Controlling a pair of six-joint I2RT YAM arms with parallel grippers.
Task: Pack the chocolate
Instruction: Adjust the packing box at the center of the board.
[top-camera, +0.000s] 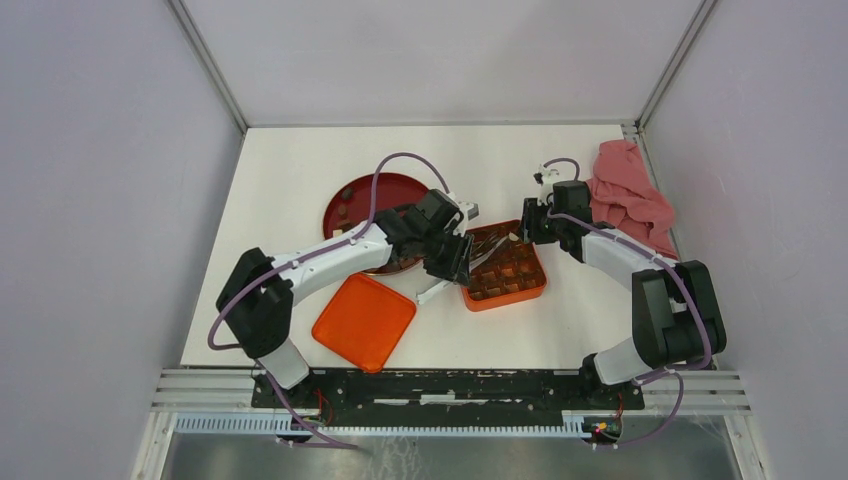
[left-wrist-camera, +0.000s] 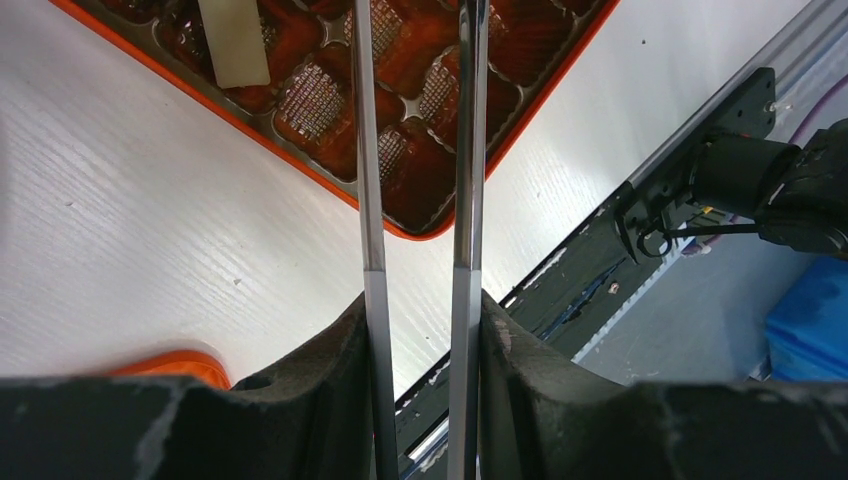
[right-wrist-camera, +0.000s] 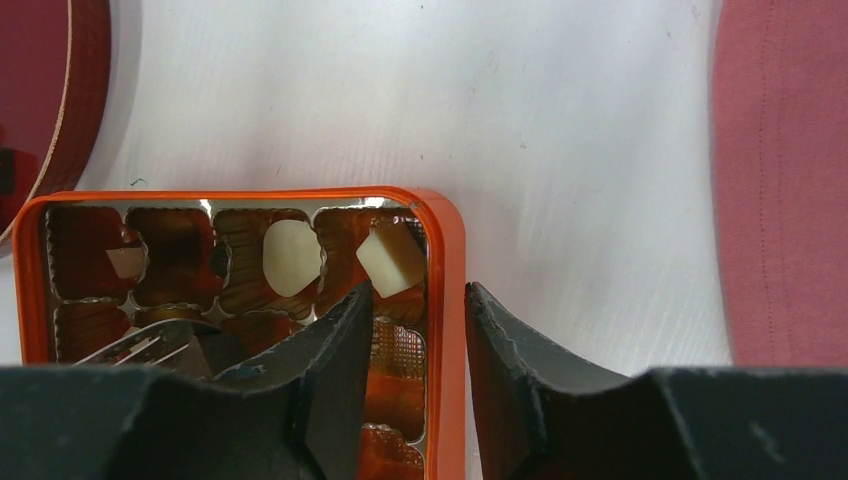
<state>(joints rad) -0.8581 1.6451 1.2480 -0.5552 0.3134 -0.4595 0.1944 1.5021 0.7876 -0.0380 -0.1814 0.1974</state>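
Our left tool (left-wrist-camera: 420, 330) is clenched on metal tongs (left-wrist-camera: 369, 180), whose blades reach out over the box (left-wrist-camera: 300, 168). Our right tool (right-wrist-camera: 418, 300) stands released, its jaws astride the box's right wall. Cream chocolate (right-wrist-camera: 291, 256) lies in the far-row compartments, just beyond that tool's left finger. The plate (top-camera: 345, 195) lies far left.

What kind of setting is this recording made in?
Probably a lab test cell, not a home or shop: a white table boxed in by plain grey panels, aluminium rails along its near edge, and the left arm and right arm bolted there.
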